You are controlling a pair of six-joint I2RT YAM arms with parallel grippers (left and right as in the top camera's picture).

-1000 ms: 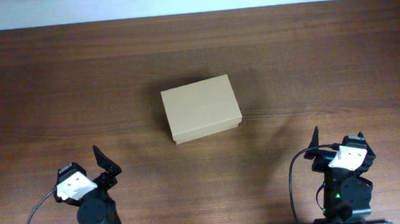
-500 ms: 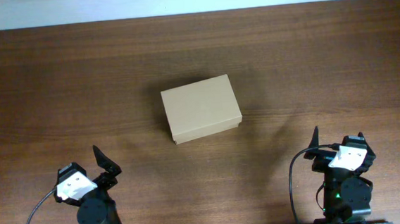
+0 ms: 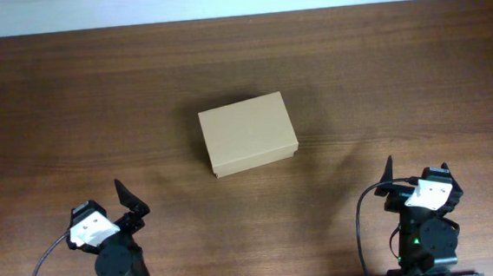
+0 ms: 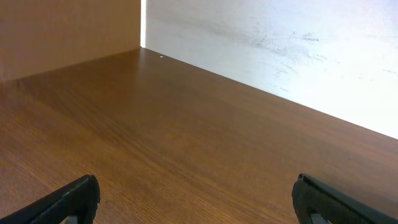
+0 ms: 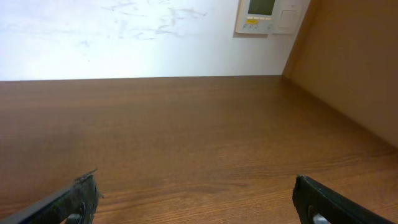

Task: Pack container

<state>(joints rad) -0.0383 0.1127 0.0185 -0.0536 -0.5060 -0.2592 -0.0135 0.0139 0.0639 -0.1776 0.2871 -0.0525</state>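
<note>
Cardboard box (image 3: 248,134): small, rectangular, plain tan-brown; lid flap closed flat; slightly rotated; resting at the centre of the dark wooden table (image 3: 70,98), well inside its edges.

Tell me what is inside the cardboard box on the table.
The cardboard box is closed, so its inside is hidden and cannot be told. Nothing lies on its plain top.

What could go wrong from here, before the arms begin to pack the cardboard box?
1. The container lies closed and alone on the smooth table, nothing bracing it; a push at its edge may slide it instead of opening it.
2. The left gripper and right gripper, both open, sit apart from it, and neither wrist view shows it, so an approach could be misaligned.
</note>
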